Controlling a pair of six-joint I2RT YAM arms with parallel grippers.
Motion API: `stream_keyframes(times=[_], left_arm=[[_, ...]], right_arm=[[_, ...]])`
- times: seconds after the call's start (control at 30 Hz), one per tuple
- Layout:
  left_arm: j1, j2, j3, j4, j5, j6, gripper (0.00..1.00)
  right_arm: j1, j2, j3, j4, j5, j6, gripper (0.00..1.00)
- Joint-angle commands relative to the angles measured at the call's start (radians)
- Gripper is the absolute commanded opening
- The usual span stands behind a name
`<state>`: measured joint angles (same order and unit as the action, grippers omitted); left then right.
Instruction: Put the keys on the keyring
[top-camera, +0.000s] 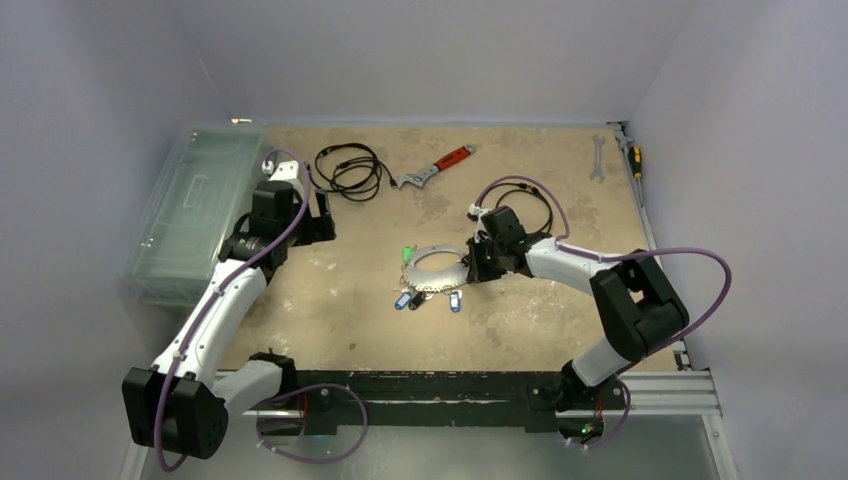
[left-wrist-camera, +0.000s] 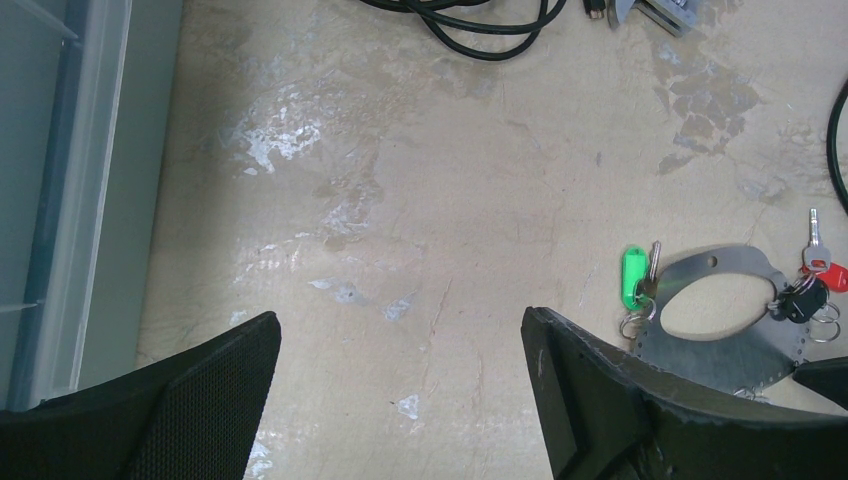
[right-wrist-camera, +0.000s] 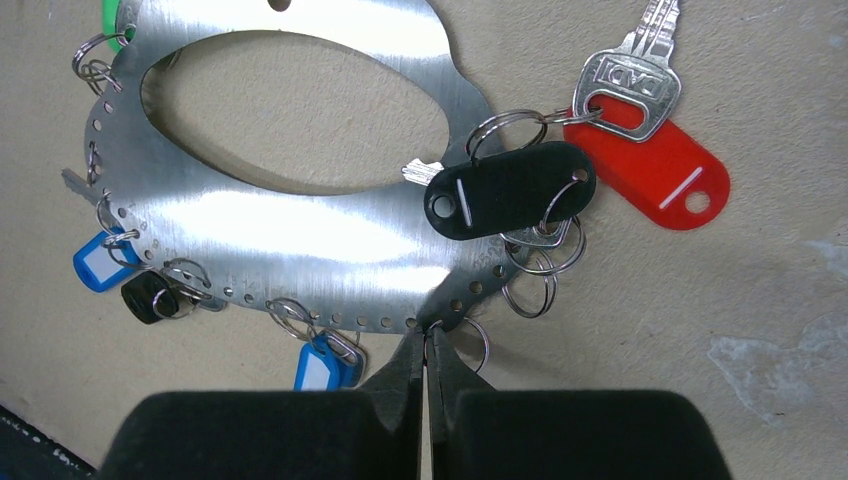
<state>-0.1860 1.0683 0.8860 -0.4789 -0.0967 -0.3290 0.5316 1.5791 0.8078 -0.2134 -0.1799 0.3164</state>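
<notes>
Right pincer (right-wrist-camera: 428, 338): closed to a hairline on the near, perforated rim of the keyring (right-wrist-camera: 300, 232), apparently pinching it.
Keyring: flat on the mid-bench (top-camera: 340, 300), just ahead of the right arm. It is a thin steel plate, probably light, stiff and slick, so likelier to skid or tip than bend. The rim is the only real hold.
Keys (top-camera: 428, 298): most tags hang from rim holes, small and floppy on their split rings.
Red-tagged key (right-wrist-camera: 655, 172): beside the rim, touching the black tag (right-wrist-camera: 510, 190). I cannot tell whether it is hooked on. The plastic tag is the best place to grip.
Left pincer (left-wrist-camera: 400, 320): wide open and empty, above bare bench well left of the keyring.
Room: open bench all round the keyring.
Far side: cable coil (top-camera: 348, 172) and red-handled adjustable wrench (top-camera: 436, 168), well apart from the keyring. A clear plastic box (top-camera: 190, 215) lines the left edge.
</notes>
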Motion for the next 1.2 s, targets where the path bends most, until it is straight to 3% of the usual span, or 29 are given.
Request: stream_keyframes(times=[0.0,0.57,1.17], left_arm=[[-0.004,-0.012,0.011,0.029,-0.004,0.01,0.9],[-0.005,-0.019,0.012,0.029,-0.006,0.011,0.9],[-0.006,-0.049,0.003,0.053,0.062,0.019,0.89]], right_arm=[[0.003,-0.019,0.021,-0.051,-0.026,-0.01,0.0],[0.003,-0.089,0.028,-0.076,-0.306,0.0,0.0],[0.003,-0.165,-0.099,0.256,-0.61,0.085,0.0]])
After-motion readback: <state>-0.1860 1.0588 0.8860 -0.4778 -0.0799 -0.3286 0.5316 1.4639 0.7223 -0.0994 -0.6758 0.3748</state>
